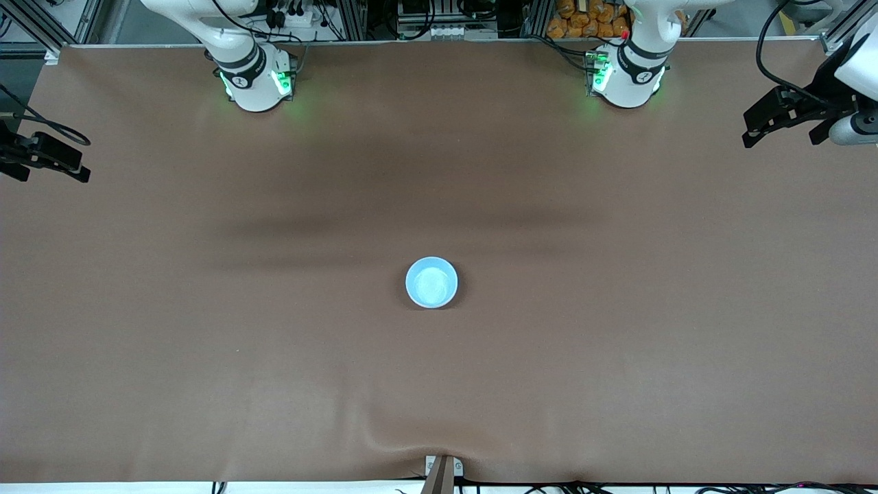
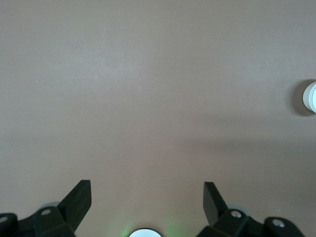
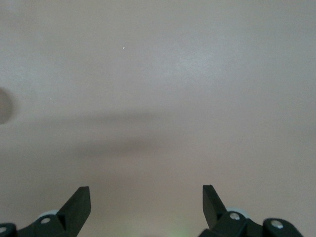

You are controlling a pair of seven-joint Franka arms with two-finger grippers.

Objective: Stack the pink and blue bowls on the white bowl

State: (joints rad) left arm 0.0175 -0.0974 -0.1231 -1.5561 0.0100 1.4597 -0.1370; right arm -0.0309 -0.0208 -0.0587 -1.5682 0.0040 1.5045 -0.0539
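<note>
Blue bowl (image 1: 431, 282) mid-table (alone); both end effectors (image 2: 147, 197) (image 3: 146, 197) open, waiting.

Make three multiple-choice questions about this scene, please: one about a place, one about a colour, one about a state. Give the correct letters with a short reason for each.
1. Where is the stack of bowls?
A. On the table, about midway between the two arms' ends
B. In the left gripper
C. At the right arm's base

2. What colour is the bowl seen from above in the stack?
A. Pink
B. Light blue
C. Green

3. How are the grippers?
A. Both open, holding nothing
B. Both shut on bowls
C. Left shut, right open

Answers:
1 A: the front view shows the stack resting on the table, mid-way along it.
2 B: the blue bowl is the one seen from above; what lies under it is hidden.
3 A: the left gripper and right gripper show spread fingers with only table between them.
</note>
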